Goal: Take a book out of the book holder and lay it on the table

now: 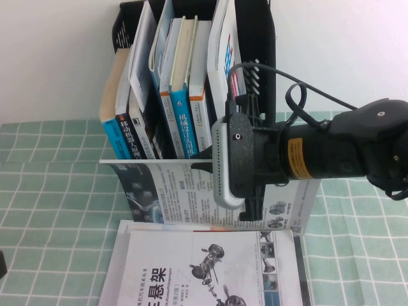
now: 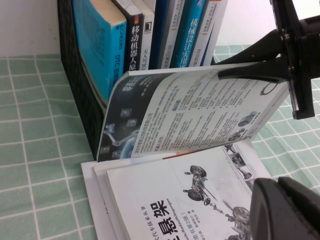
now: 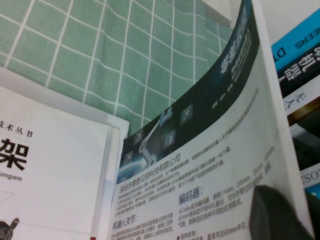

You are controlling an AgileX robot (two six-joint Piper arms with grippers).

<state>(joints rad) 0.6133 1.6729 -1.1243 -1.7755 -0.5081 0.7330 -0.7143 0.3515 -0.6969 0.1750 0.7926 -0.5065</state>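
My right gripper (image 1: 203, 166) is shut on the book (image 1: 172, 191), a large thin white one, and pinches its upper edge. The book hangs tilted and bowed in front of the book holder (image 1: 258, 38), just above the table (image 1: 51, 191). The side I see has dense black text, small pictures and a dark blue band (image 2: 117, 130); no QR code shows. The right fingers (image 2: 245, 74) clamp it in the left wrist view, and one fingertip (image 3: 277, 215) lies on the page (image 3: 200, 165). My left gripper (image 2: 287, 210) hovers high, shut and empty.
A white book with a mechanical suspension drawing (image 1: 210, 268) lies on a stack right below the held book. Several upright books (image 1: 182, 76) fill the holder's compartments. A white wall stands behind. Green check cloth lies bare at the left and the right (image 1: 357, 255).
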